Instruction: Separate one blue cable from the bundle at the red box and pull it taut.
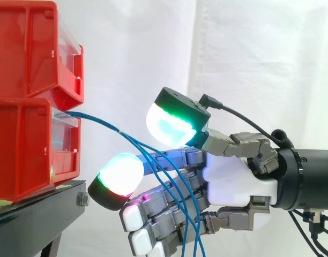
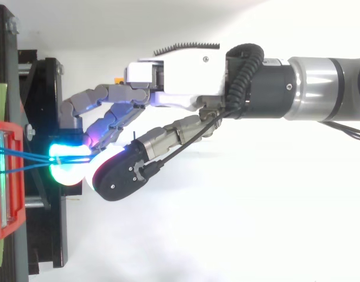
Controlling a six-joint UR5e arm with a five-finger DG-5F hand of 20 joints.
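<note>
Furthest left in the side view, two red bins [image 1: 24, 101] stand stacked one on the other, their open fronts facing right, each with a clear strip along the front lip. They rest on a black stand [image 1: 38, 206], whose right edge carries a bolt head just below the lower bin. Seen from above, the stand reaches a little farther right than the bins.

From the front lip of the lower bin the blue cables [image 1: 99, 123] come out as a tight bundle. They run right and slightly downward, then fan apart into separate strands. These curve down across the near side of the hand and leave the side view at its bottom edge.

Right of the bins the hand [image 1: 236, 179] reaches in level, fingers toward the bins. Its fingers [image 1: 121, 174] are spread and only loosely bent, closed on nothing. One large pad glows cyan and green above the strands, and another glows white, green and red below them, with a clear gap between the two. From above, the strands lie across the lower pad. The lower fingers show a magenta glow.

Farther right, the arm [image 2: 327, 88] leaves at the right edge. Behind everything hangs a white curtain [image 1: 260, 53], in soft folds.
</note>
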